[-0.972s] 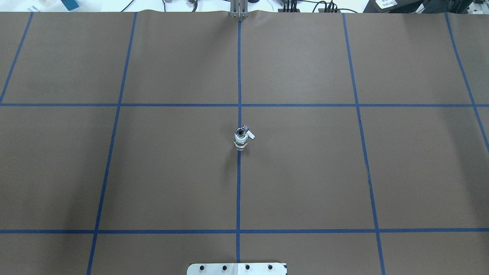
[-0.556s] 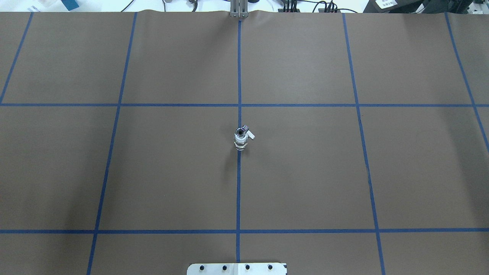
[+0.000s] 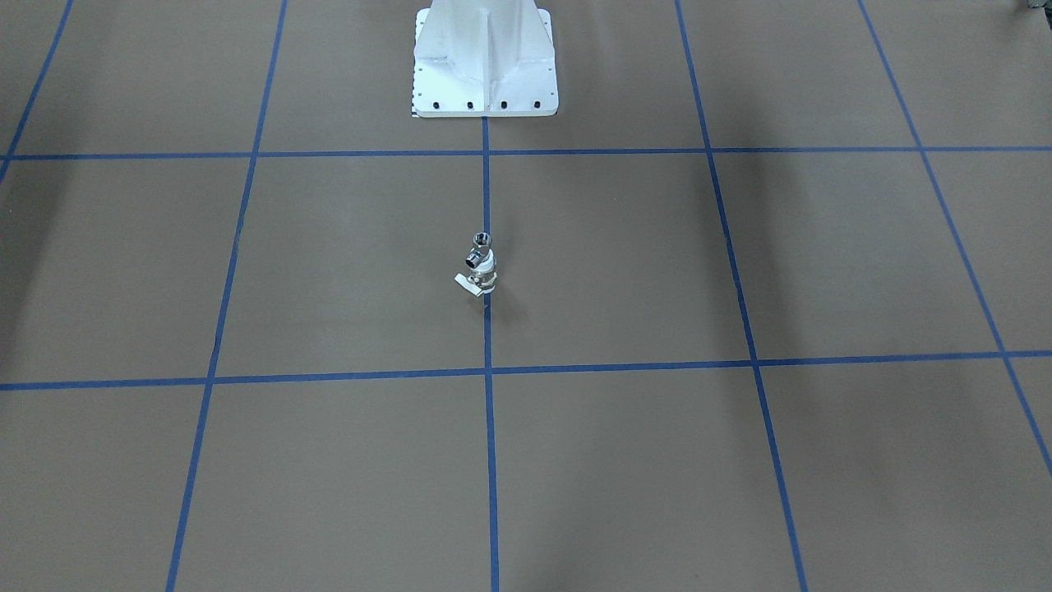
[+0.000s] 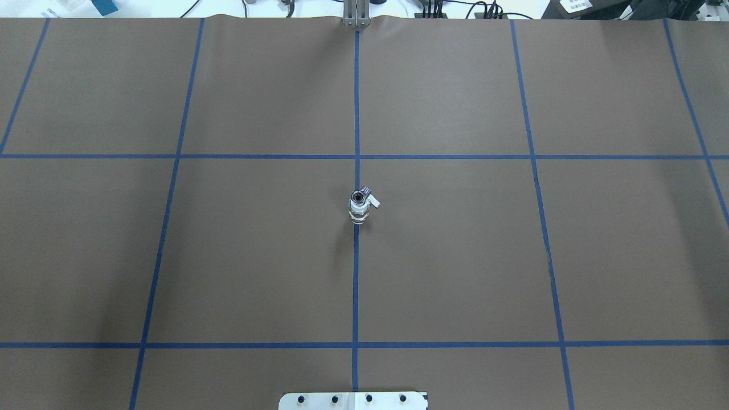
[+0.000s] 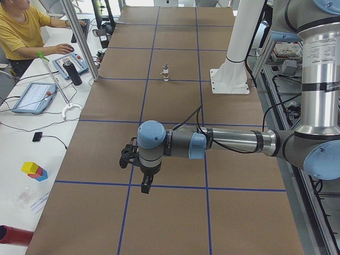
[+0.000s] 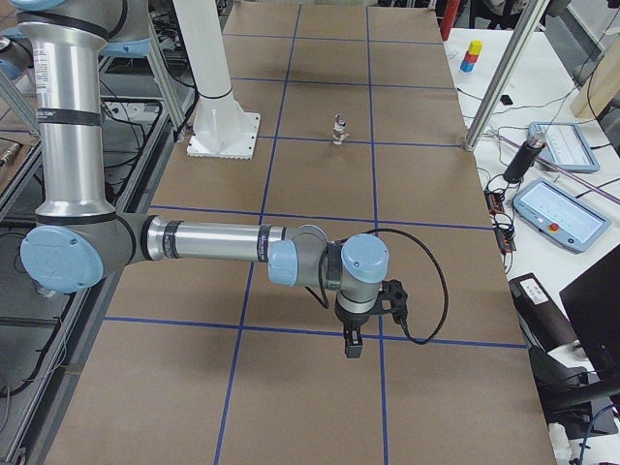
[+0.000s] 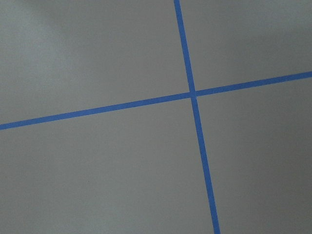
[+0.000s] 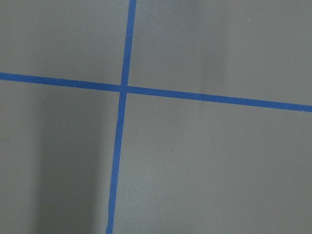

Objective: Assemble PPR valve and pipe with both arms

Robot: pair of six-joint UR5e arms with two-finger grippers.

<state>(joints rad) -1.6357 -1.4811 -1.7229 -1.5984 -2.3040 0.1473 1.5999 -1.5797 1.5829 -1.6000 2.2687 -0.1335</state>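
The PPR valve (image 4: 359,214) and the chrome pipe (image 4: 357,197) stand upright as one small stack on the middle blue line of the table, the pipe on top and the valve's flat lever (image 4: 373,201) sticking out. The stack also shows in the front-facing view (image 3: 480,267), the left view (image 5: 166,72) and the right view (image 6: 339,129). My left gripper (image 5: 144,187) hangs over the table's left end, far from the stack. My right gripper (image 6: 353,347) hangs over the right end. I cannot tell whether either is open or shut. Both wrist views show only brown cover and blue tape.
The white bolted pedestal (image 3: 485,66) stands behind the stack at the robot's side. A seated operator (image 5: 20,29), tablets (image 5: 33,96) and a dark bottle (image 5: 73,71) are along the far table edge. Aluminium posts (image 6: 499,85) rise there.
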